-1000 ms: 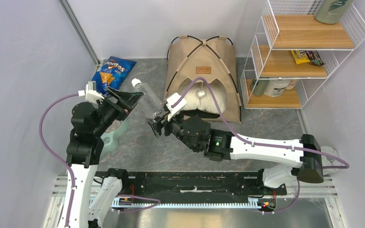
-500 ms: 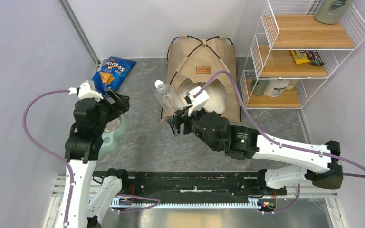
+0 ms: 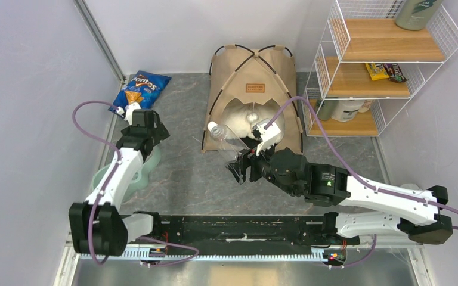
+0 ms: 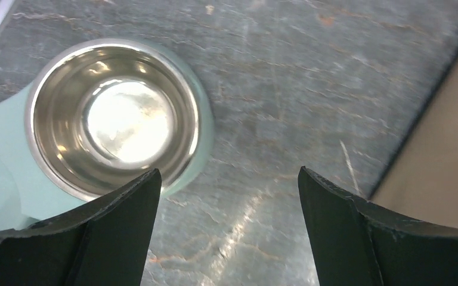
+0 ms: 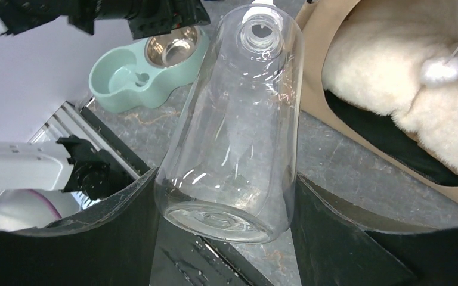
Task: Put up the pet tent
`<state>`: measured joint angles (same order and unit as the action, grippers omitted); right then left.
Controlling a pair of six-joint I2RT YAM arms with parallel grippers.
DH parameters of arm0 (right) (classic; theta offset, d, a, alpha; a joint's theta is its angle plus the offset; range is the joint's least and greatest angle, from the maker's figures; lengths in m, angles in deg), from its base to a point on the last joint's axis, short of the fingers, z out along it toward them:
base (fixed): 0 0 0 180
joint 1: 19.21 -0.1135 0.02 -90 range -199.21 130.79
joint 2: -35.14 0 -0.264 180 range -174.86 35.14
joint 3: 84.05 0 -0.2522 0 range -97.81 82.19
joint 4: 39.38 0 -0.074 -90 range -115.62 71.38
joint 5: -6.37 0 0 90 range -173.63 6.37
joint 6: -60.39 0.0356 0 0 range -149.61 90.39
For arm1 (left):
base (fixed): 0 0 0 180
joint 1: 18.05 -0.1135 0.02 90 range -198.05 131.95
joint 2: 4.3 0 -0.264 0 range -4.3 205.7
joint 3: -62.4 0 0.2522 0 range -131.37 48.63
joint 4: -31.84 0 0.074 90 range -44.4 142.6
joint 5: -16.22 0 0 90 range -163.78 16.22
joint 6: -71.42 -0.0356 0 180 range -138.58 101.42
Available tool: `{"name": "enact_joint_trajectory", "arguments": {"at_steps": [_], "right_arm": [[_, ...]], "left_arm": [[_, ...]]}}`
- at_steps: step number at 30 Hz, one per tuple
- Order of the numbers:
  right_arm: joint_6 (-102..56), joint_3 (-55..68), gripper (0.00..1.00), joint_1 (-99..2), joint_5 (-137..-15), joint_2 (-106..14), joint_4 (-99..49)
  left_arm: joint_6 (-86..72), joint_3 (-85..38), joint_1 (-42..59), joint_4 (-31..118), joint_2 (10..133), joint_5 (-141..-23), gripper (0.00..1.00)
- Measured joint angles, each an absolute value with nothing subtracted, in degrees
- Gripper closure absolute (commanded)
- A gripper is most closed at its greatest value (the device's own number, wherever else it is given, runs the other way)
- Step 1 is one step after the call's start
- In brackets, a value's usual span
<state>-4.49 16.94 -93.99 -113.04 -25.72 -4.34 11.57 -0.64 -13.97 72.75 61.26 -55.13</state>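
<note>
- My left end effector (image 4: 228, 202) has let go and pulled back, fingers wide apart, over the bowl (image 4: 116, 113).
- My right end effector (image 3: 240, 171) stays clamped on the clear bottle (image 3: 225, 137), now nearer the pet tent (image 3: 255, 71).
- The tent stands top middle; I think it is done.

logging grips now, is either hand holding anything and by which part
The right hand holds the clear bottle by its lower body, near the base, one finger on each side. The left hand is open and holds nothing.
</note>
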Motion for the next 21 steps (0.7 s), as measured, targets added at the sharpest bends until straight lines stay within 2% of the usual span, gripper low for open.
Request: {"name": "enact_joint_trajectory", "arguments": {"at_steps": [5, 13, 21], "right_arm": [[-3.55, 18.55, 0.55, -93.99, -111.51, -23.99, -3.55], [-2.98, 20.67, 0.55, -93.99, -111.20, -20.12, -3.49], [-2.57, 21.24, 0.54, -93.99, -111.07, -19.29, -3.33]], "left_arm": [[12.88, -0.95, -16.81, 69.32, 69.58, -51.35, 0.09], [17.56, -1.36, -23.20, 62.94, 83.48, -53.36, 0.12], [26.61, -1.36, -22.76, 57.21, 86.87, -57.86, 0.15]]}}
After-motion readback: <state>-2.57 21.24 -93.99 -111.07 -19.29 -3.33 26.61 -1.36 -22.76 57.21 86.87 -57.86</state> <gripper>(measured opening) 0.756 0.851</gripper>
